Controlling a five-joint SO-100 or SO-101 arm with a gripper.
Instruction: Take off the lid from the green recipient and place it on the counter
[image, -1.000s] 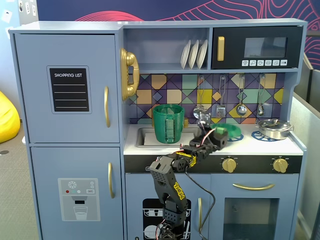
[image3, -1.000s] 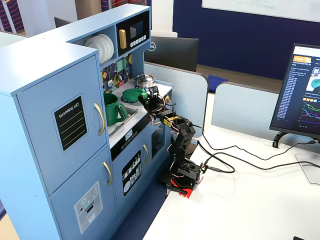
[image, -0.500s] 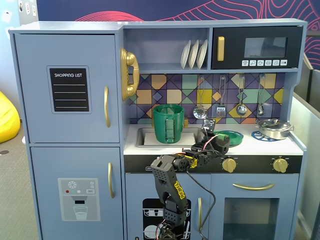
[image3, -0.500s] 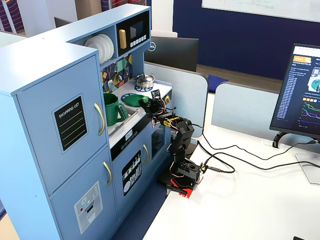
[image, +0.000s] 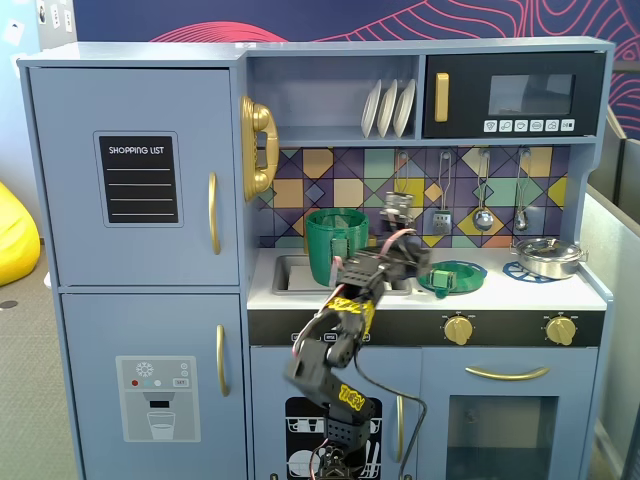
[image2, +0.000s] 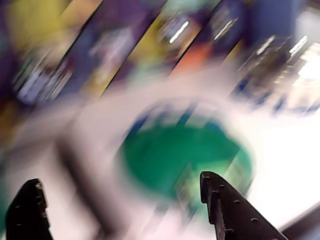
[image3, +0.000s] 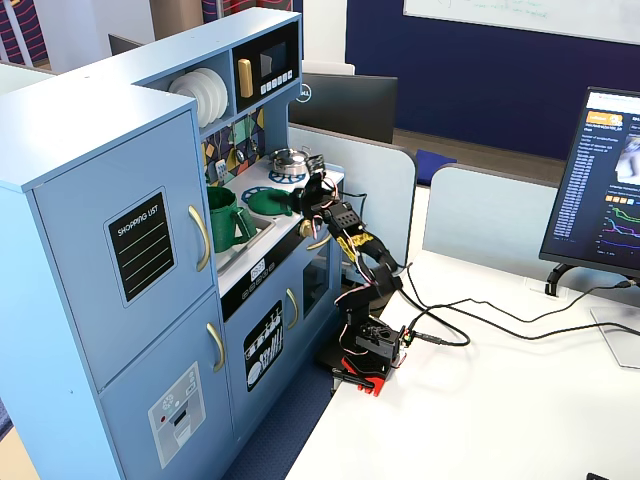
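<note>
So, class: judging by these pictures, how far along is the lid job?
Done: the lid is off the green pot and lies flat on the counter. In hand: nothing; the claw is open over it in the blurred wrist view. Left: backing the arm away.

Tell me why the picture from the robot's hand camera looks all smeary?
The wrist view is motion-blurred: the lid shows only as a green smear on the white counter, while the tool tips stay sharp. Both fixed views are crisp and evenly lit; the lid and green recipient look clear there.
</note>
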